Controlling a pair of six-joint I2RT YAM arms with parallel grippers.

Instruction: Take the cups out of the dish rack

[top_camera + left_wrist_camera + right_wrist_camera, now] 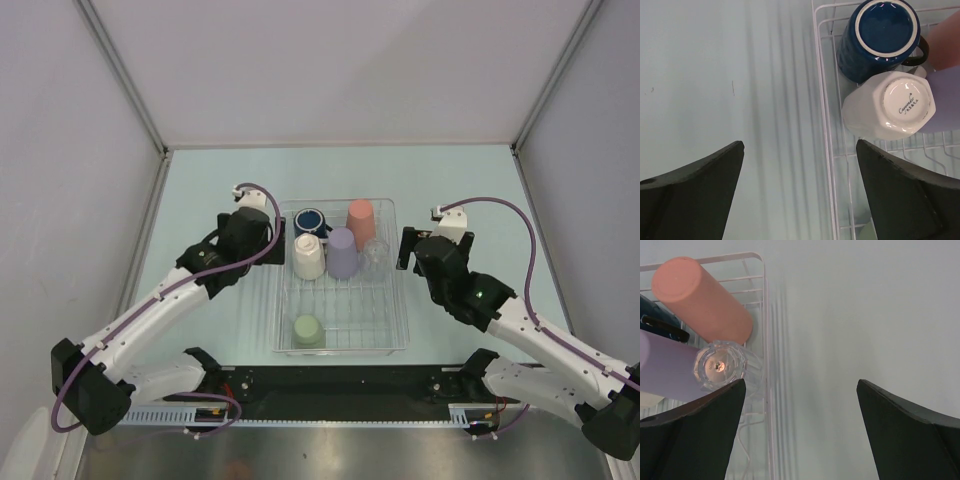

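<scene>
Left tool wide open, empty, arm extended beside dish rack left edge; right tool same at right edge

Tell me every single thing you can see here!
Blue mug: one, dark blue, rack's far left corner.
White mug: one, cream, just nearer than the blue mug.
Salmon tumbler: one, salmon, far right in rack.
Lavender tumbler: one, lavender, beside white mug.
Glass: one, clear, right of lavender tumbler.
Green tumbler: one, sage, rack's near left corner.
Rack: one, clear with wire grid, table centre.
Table: one, pale blue-green.
Left gripper: one, black, open, at rack's left edge.
Right gripper: one, black, open, at rack's right edge.
</scene>
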